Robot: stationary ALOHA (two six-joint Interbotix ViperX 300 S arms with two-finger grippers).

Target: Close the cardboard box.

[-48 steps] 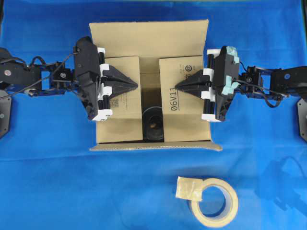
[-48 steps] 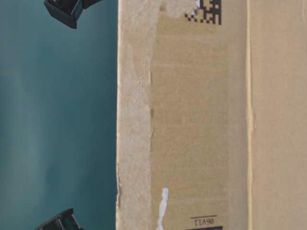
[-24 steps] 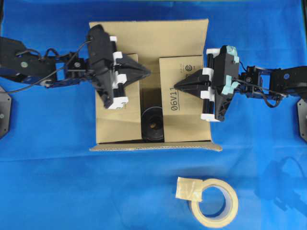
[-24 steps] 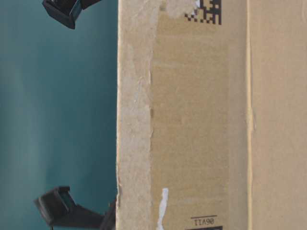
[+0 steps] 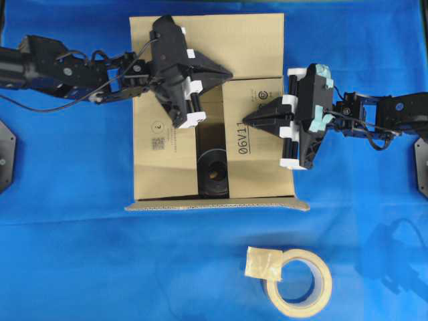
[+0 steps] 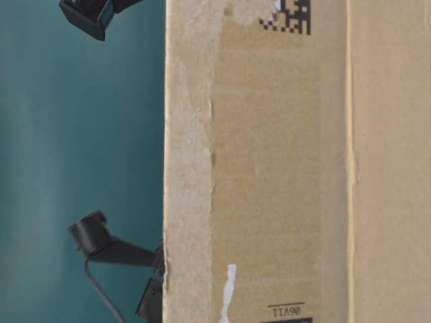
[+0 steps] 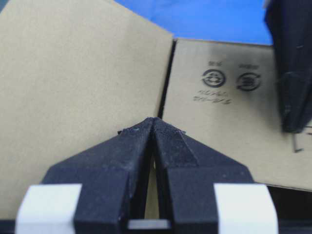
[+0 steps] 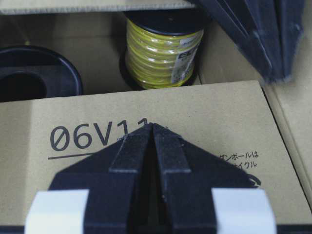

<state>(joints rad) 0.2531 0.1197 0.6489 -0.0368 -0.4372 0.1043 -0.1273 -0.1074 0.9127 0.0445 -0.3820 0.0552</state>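
Overhead view shows our left tool [image 5: 224, 72] pinched closed and empty, its tip at the far flap's [image 5: 234, 43] fold. Our right tool [image 5: 249, 121], also closed on nothing, presses the right flap [image 5: 257, 160] flat. The cardboard box [image 5: 160, 167] sits mid-counter [image 5: 80, 254], with a gap open over the spools [image 5: 212, 172]. If we push the far flap down carelessly, the left tool may slide off or the flap catch the right tool.
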